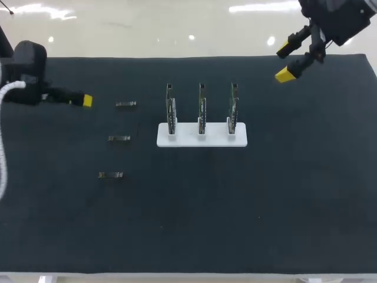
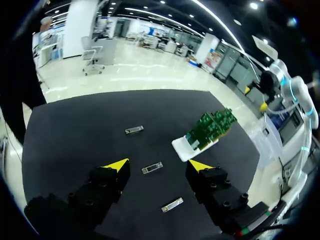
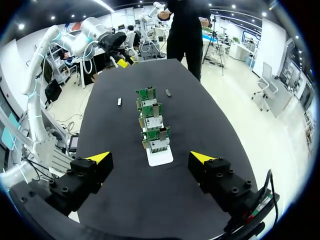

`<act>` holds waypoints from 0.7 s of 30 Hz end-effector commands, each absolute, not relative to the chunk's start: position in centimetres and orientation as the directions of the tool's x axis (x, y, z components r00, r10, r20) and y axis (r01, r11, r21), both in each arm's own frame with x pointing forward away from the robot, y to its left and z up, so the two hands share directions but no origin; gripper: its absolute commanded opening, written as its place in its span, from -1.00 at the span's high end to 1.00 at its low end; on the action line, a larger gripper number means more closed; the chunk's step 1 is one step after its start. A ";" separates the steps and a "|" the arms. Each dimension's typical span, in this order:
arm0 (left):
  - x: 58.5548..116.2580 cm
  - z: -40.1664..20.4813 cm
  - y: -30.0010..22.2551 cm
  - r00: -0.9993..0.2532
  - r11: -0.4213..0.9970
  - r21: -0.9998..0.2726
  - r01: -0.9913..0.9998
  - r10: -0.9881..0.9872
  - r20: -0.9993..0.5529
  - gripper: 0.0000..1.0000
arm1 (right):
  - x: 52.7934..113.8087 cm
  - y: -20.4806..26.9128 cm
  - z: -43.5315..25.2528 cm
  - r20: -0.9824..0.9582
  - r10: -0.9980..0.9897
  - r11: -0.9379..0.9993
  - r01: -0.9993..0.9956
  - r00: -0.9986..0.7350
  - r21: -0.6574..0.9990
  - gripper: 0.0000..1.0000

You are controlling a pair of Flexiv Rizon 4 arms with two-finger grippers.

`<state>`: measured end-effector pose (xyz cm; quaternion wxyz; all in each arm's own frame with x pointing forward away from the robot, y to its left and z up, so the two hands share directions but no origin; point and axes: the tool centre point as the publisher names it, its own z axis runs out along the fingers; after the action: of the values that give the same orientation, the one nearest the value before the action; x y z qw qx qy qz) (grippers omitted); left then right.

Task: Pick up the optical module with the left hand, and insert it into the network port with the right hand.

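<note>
Black table cover [image 1: 294,194]: carries all the items.
Optical modules: three small metal pieces lie flat in a column on the left, each apart from the others: far [image 1: 125,104], middle [image 1: 119,138], near [image 1: 111,174].
White base [image 1: 187,138]: at table centre, right of the modules; it holds three green circuit boards [image 1: 202,109] upright, side by side.
Left gripper [image 2: 158,164]: fingers spread, empty; at the far left, left of the far module.
Right gripper [image 1: 285,61]: fingers spread, empty; over the far right corner, well apart from the boards.

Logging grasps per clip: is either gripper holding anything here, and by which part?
Nothing is held: the left gripper and right gripper are both open and empty.
</note>
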<state>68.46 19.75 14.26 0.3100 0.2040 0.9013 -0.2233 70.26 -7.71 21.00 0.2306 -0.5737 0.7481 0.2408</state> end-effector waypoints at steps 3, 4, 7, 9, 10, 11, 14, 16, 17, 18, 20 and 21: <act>67.7 14.6 22.0 -0.650 0.695 -0.260 0.670 0.380 -0.658 -1.00 | 70.4 -7.7 21.0 -0.622 -0.747 0.223 -0.970 -0.235 0.099 -1.00; 67.5 14.4 22.0 -0.625 0.668 -0.242 0.704 0.420 -0.659 -1.00 | 70.4 -7.7 21.0 -0.622 -0.747 0.223 -0.970 -0.235 0.099 -1.00; 67.0 13.6 22.0 -0.545 0.592 -0.180 0.785 0.523 -0.655 -1.00 | 70.4 -7.7 21.0 -0.622 -0.747 0.223 -0.970 -0.235 0.099 -1.00; 66.5 12.7 22.0 -0.461 0.535 -0.115 0.837 0.575 -0.676 -1.00 | 70.4 -7.7 21.0 -0.622 -0.747 0.223 -0.970 -0.235 0.099 -1.00; 66.3 12.3 22.0 -0.434 0.507 -0.098 0.857 0.604 -0.668 -1.00 | 70.4 -7.7 21.0 -0.622 -0.747 0.223 -0.970 -0.235 0.099 -1.00; 66.1 12.0 22.0 -0.422 0.493 -0.086 0.866 0.626 -0.655 -1.00 | 70.4 -7.7 21.0 -0.622 -0.747 0.223 -0.970 -0.235 0.099 -1.00; 65.8 11.1 21.6 -0.392 0.462 -0.042 0.886 0.696 -0.602 -1.00 | 70.4 -7.7 21.0 -0.622 -0.747 0.223 -0.970 -0.235 0.099 -1.00; 65.7 10.9 21.5 -0.359 0.420 -0.003 0.907 0.771 -0.526 -1.00 | 70.4 -7.7 21.0 -0.622 -0.747 0.223 -0.970 -0.235 0.099 -1.00; 65.7 10.8 21.5 -0.332 0.396 0.024 0.918 0.801 -0.498 -1.00 | 70.4 -7.7 21.0 -0.622 -0.747 0.223 -0.970 -0.235 0.099 -1.00; 65.7 10.7 21.5 -0.305 0.367 0.055 0.929 0.839 -0.450 -1.00 | 70.4 -7.7 21.0 -0.622 -0.747 0.223 -0.970 -0.235 0.099 -1.00; 65.9 10.9 21.7 -0.236 0.293 0.072 0.953 0.872 -0.429 -1.00 | 70.4 -7.7 21.0 -0.622 -0.747 0.223 -0.970 -0.235 0.099 -1.00; 65.8 11.2 21.7 -0.249 0.311 0.064 0.948 0.854 -0.458 -1.00 | 70.4 -7.7 21.0 -0.622 -0.747 0.223 -0.970 -0.235 0.099 -1.00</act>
<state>64.94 22.02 10.33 0.2597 0.5216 0.7984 -0.1522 70.33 -7.73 21.01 0.2297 -0.5739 0.7480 0.2416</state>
